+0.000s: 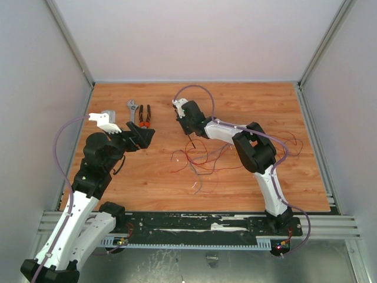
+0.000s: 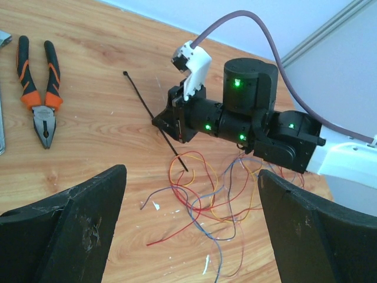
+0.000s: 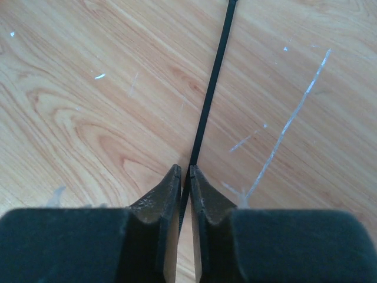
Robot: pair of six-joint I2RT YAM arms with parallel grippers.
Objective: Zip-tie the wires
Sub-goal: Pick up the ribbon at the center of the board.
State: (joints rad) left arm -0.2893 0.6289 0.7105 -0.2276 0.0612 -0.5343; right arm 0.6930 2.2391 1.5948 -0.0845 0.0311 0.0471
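The zip tie (image 3: pixel 213 71), a thin black strip, runs between the closed pads of my right gripper (image 3: pixel 184 172), which is shut on it partway along. From the left wrist view the zip tie (image 2: pixel 141 97) slants from its small head at the upper left, through the right gripper (image 2: pixel 169 125), to a pointed end by an orange loop of the wires (image 2: pixel 206 197). The wires (image 1: pixel 200 160) lie in a loose red, purple and orange tangle on the wood, just in front of the right gripper (image 1: pixel 189 132). My left gripper (image 2: pixel 191 227) stands wide open to the left of the tangle, holding nothing.
Orange-handled pliers (image 1: pixel 144 114) and a grey wrench (image 1: pixel 134 109) lie at the back left, close to the left gripper (image 1: pixel 145 135). More red wire strands (image 1: pixel 291 144) trail to the right of the right arm. Grey walls enclose the wooden table (image 1: pixel 147 177).
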